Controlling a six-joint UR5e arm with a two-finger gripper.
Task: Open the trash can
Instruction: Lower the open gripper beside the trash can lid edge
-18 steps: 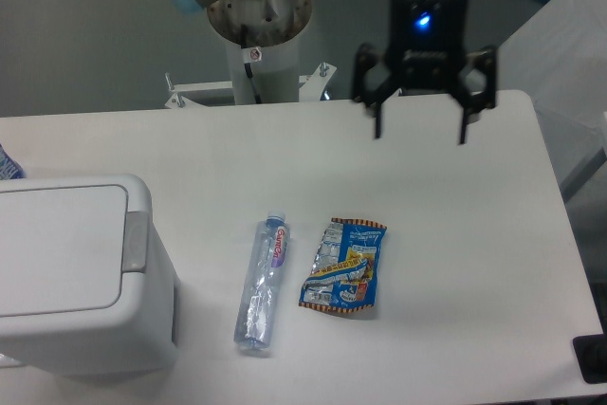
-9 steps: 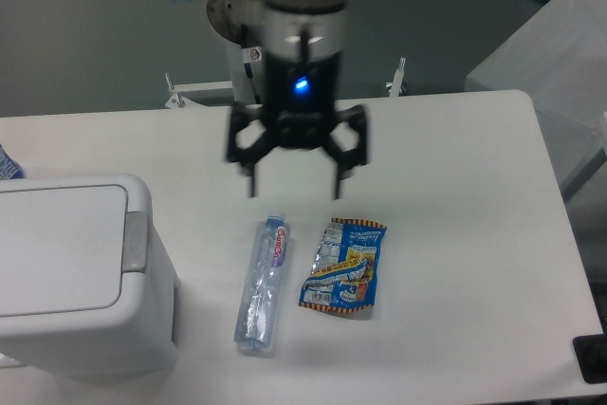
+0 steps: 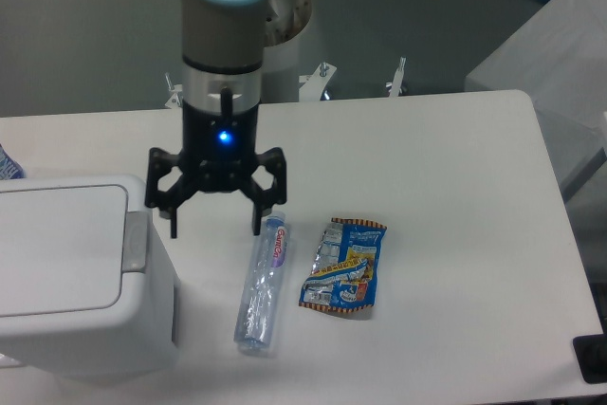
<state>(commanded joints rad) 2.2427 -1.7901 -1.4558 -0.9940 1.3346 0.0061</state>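
Where the white table (image 3: 455,168) meets its left edge stands the large boxy white plastic trash can (image 3: 76,277), flat lid down, grey push-button tab (image 3: 137,241) on its right rim. Black two-finger gripper (image 3: 214,228): fingers spread wide, holding nothing, just right of the tab. Clear plastic bottle (image 3: 263,282) and blue snack packet (image 3: 344,266): lying further right of the can.

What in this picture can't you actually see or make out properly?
- Trash can: left side cut off by the picture's edge.
- Blue thing at the left edge: mostly cut off, unidentifiable.
- Snack packet: print too small to read.
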